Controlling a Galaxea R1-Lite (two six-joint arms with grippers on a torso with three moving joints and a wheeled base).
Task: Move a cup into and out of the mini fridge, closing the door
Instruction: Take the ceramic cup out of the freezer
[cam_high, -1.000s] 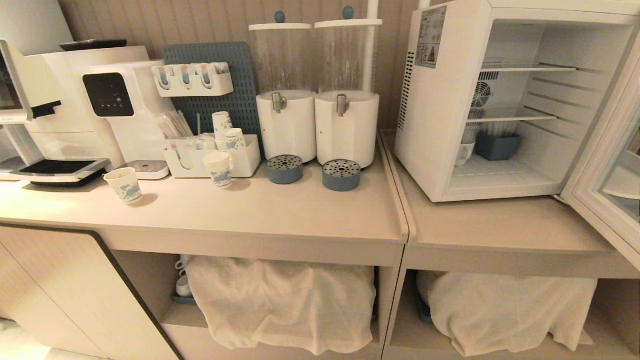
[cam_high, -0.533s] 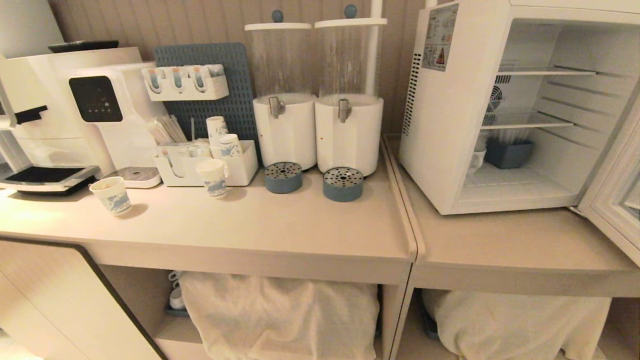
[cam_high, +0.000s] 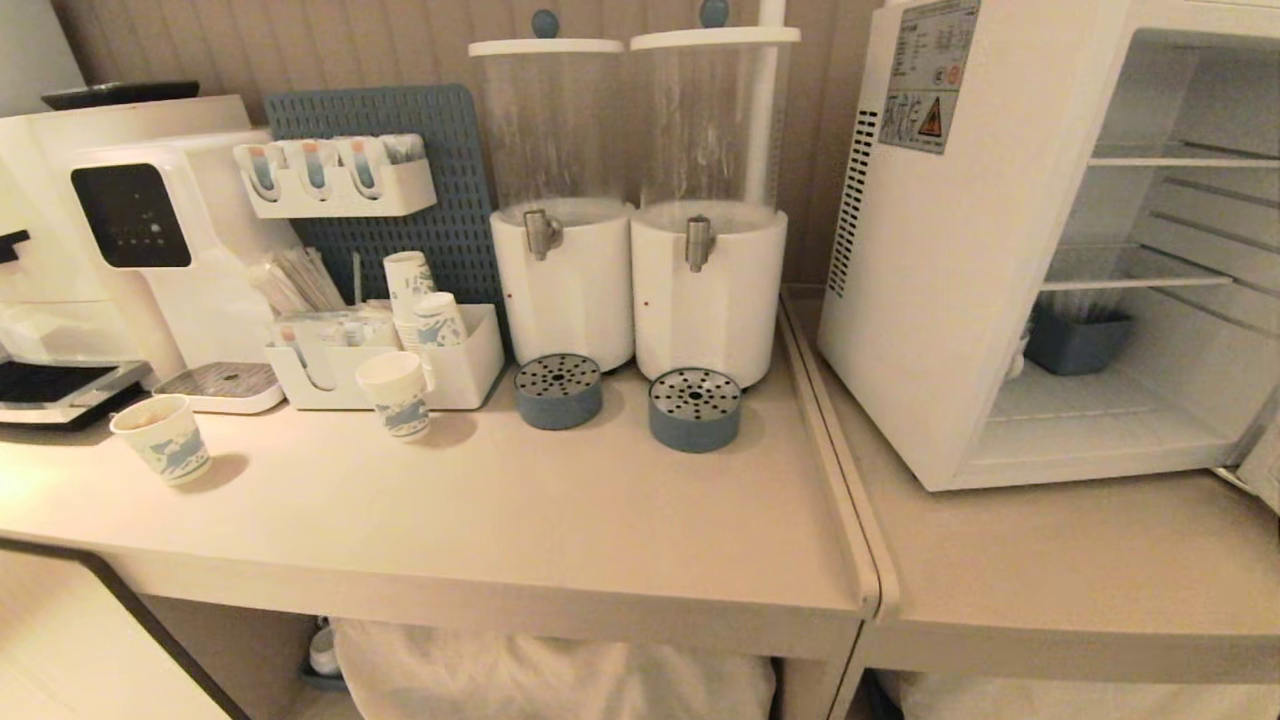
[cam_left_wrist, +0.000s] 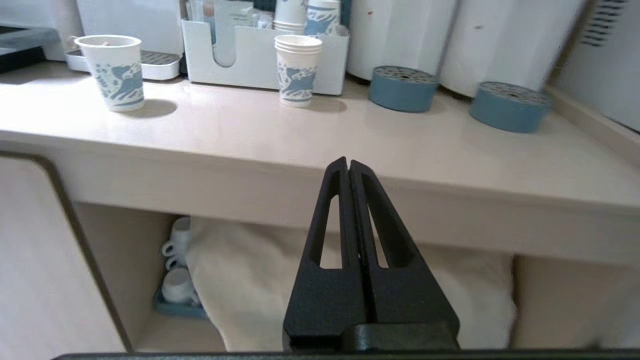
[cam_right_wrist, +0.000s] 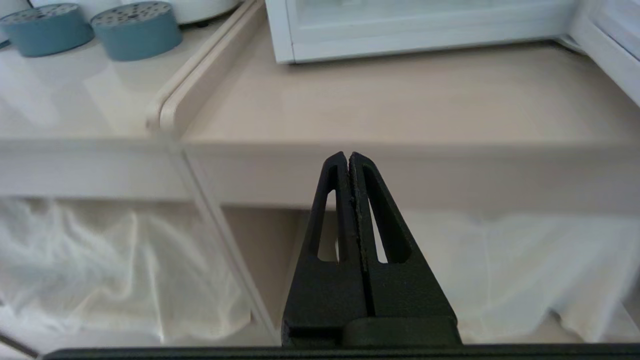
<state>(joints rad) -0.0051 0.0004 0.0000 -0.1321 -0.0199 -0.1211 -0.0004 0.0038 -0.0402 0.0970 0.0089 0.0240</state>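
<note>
The cup (cam_high: 1019, 352) sits on the bottom floor of the open mini fridge (cam_high: 960, 250), largely hidden by its front frame, up and forward of the right claw (cam_right_wrist: 348, 159), the nearer one, pressed shut and empty like the left claw (cam_left_wrist: 348, 165), both below the table (cam_high: 600, 500) edge

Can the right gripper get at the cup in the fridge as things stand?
Probably not yet. The right gripper is shut and sits low in front of the counter edge, short of the fridge. The door is open, but only a sliver of the cup shows.
</note>
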